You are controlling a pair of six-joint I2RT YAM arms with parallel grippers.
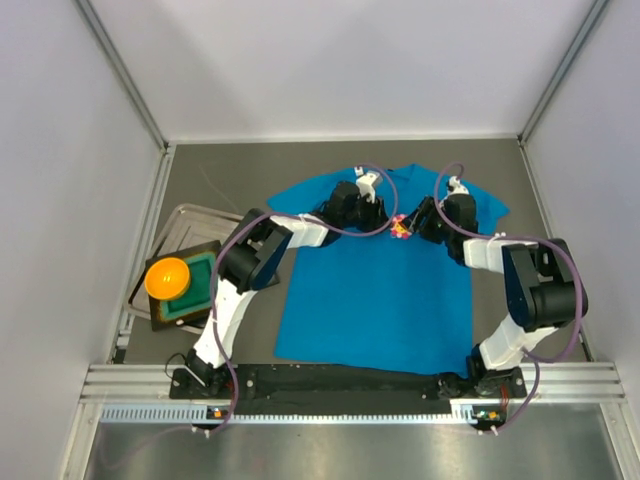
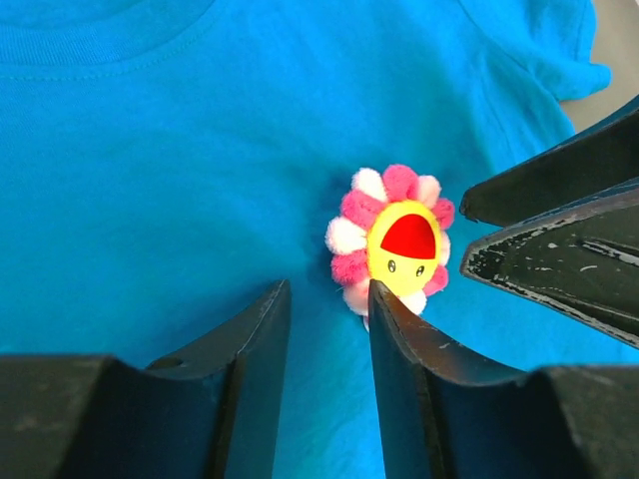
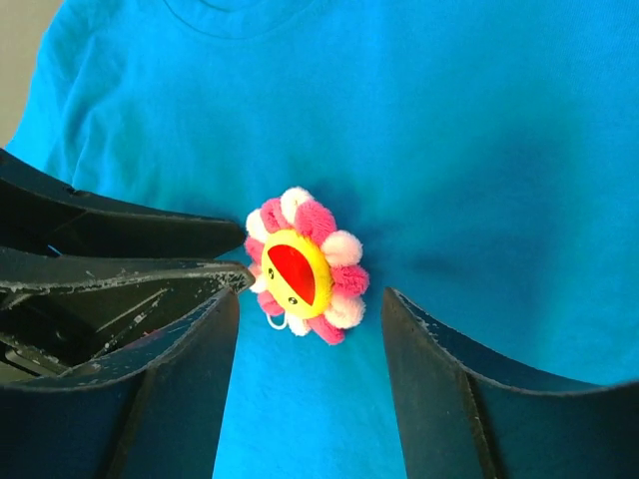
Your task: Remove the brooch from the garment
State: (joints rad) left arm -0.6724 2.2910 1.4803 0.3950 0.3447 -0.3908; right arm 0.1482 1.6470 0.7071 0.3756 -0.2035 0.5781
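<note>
The garment (image 1: 375, 290), a bright blue T-shirt, lies flat on the table. The brooch (image 1: 400, 227), a pink-and-white flower with a yellow face, sits pinned on its chest. My left gripper (image 1: 381, 218) comes at it from the left, my right gripper (image 1: 419, 222) from the right. In the left wrist view the left gripper (image 2: 327, 287) is half closed, with only blue cloth in the gap, and the brooch (image 2: 392, 244) lies just past its right fingertip. My right gripper (image 3: 310, 299) is half open, with the brooch (image 3: 305, 274) at its fingertips, untouched.
At the table's left stands a metal tray (image 1: 190, 222) holding a dark board with a green pad (image 1: 198, 290) and an orange bowl (image 1: 167, 277). Grey walls close in on both sides. The two grippers' fingers nearly touch beside the brooch.
</note>
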